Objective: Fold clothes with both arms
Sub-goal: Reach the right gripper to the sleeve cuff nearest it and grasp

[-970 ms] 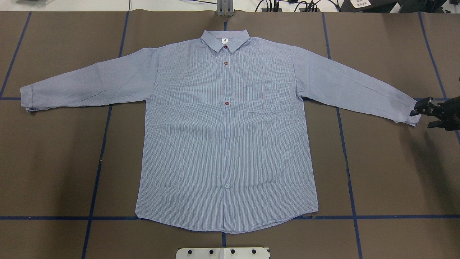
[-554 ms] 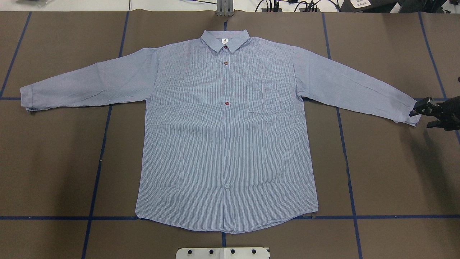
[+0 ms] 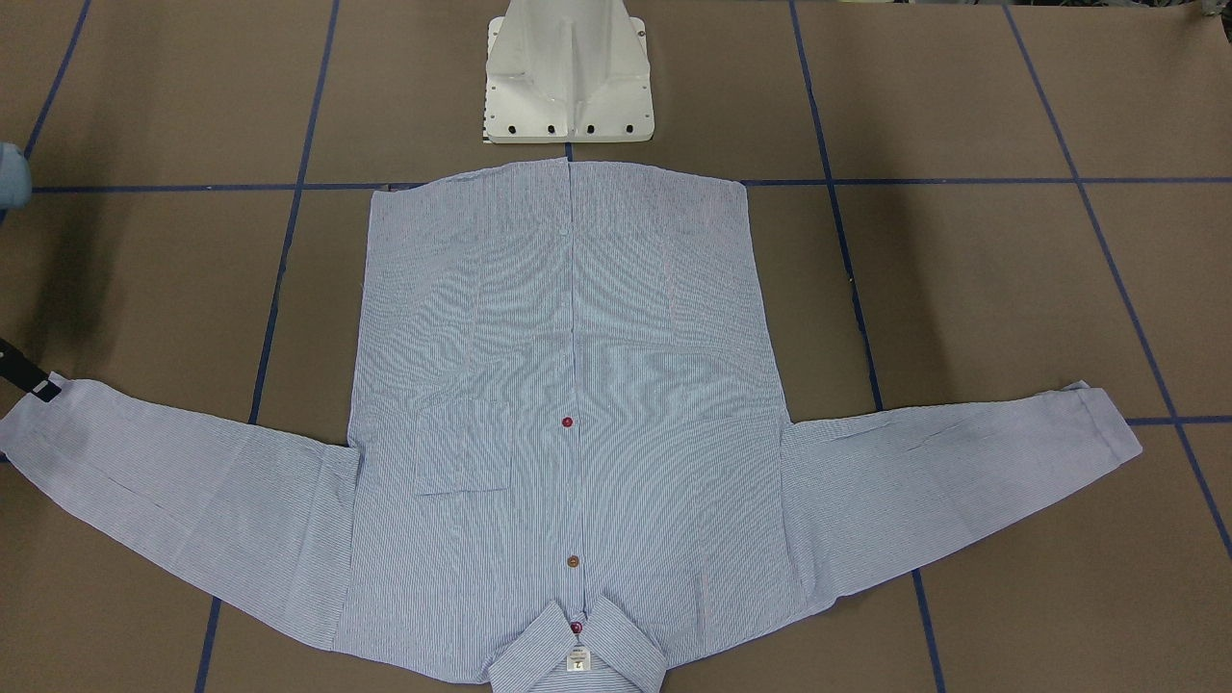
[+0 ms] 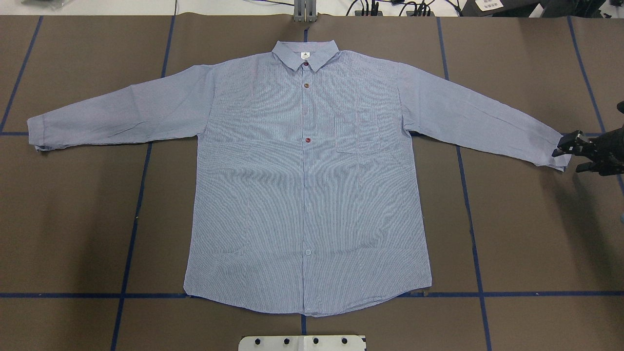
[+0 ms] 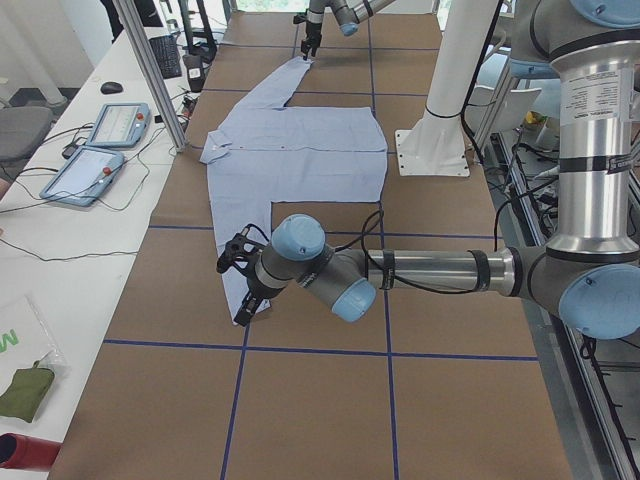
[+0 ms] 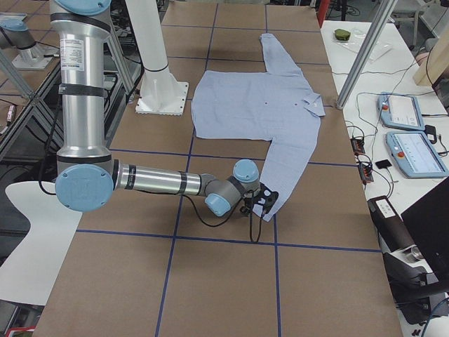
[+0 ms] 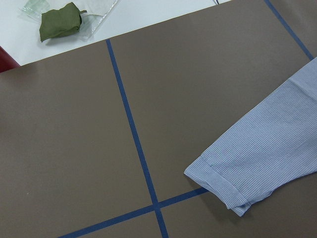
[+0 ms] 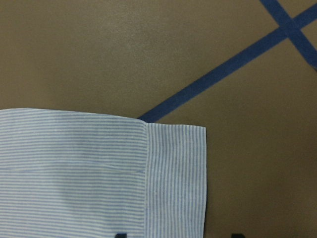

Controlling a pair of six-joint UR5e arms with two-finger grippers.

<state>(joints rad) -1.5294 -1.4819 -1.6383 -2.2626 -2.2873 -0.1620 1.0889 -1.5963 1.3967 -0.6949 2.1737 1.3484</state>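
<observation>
The striped shirt (image 4: pixel 307 195) lies flat and face up, buttoned, with its collar at the far side and both sleeves spread wide. My right gripper (image 4: pixel 568 157) is low at the right sleeve's cuff (image 4: pixel 546 146). In the right wrist view its two fingertips (image 8: pixel 120 234) stand apart on either side of the cuff's (image 8: pixel 173 173) end, so it is open. My left gripper (image 5: pixel 243 285) shows only in the exterior left view, by the left cuff (image 7: pixel 223 183). It is open.
The white pedestal base (image 3: pixel 568 77) stands just behind the shirt's hem. Blue tape lines (image 4: pixel 131 234) cross the brown table cover. A green pouch (image 7: pixel 59 20) lies on the white side table beyond the left cuff. Teach pendants (image 6: pixel 414 151) and an aluminium post (image 5: pixel 150 70) line the far edge.
My right gripper has crept a little to the left, closer onto the right cuff. The shirt has not moved.
</observation>
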